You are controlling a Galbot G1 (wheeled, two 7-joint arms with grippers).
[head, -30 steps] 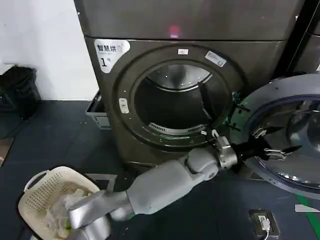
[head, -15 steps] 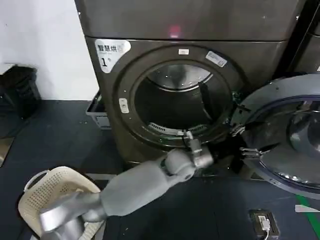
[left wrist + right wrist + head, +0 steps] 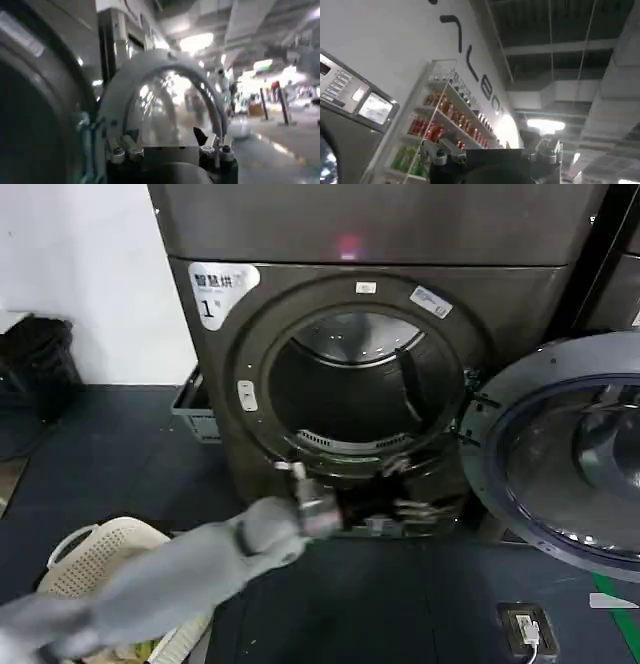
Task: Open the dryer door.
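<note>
left claw (image 3: pixel 405 489) withdrawn, round glass dryer door (image 3: pixel 560 449) open

The left gripper (image 3: pixel 408 487) is no longer at the dryer door (image 3: pixel 560 449); its arm swings back across the machine's front toward the laundry basket (image 3: pixel 95 549). The door stands as wide open as before.

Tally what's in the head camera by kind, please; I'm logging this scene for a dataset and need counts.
Dryer door, swung open: 1
Dryer machine with the "1" label: 1
Gripper, the left gripper below the drum opening: 1
Laundry basket, cream: 1
Black bin by the wall: 1
Small device on the floor: 1
Total: 6
</note>
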